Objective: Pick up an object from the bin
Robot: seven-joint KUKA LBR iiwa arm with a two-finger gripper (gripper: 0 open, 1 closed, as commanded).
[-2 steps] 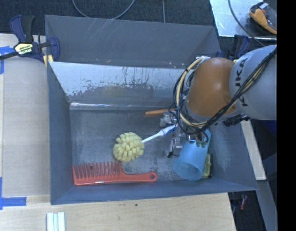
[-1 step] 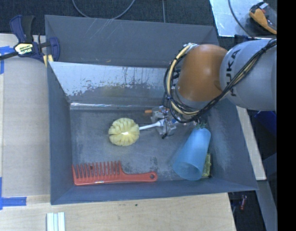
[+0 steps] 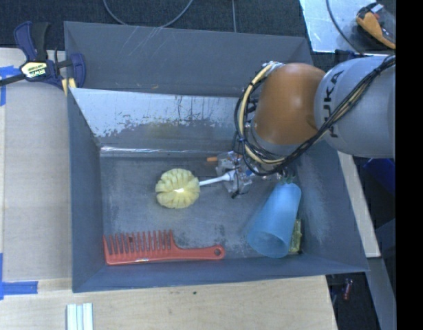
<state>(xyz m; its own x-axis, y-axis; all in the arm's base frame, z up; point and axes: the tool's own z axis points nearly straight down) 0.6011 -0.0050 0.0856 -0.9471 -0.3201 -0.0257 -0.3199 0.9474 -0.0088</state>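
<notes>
A yellow round-headed brush (image 3: 177,188) with a thin white handle lies in the middle of the bin, its handle pointing right. My gripper (image 3: 234,178) is low over the bin floor at the right end of that handle, under the arm's orange cover. A light blue plastic cup (image 3: 275,219) lies on its side just right of and below the gripper, its mouth toward the bin's front.
A red comb (image 3: 161,247) lies along the front of the bin, teeth pointing back. A small yellow-green thing (image 3: 296,236) peeks out beside the cup at the front right corner. The arm comes in over the bin's right wall.
</notes>
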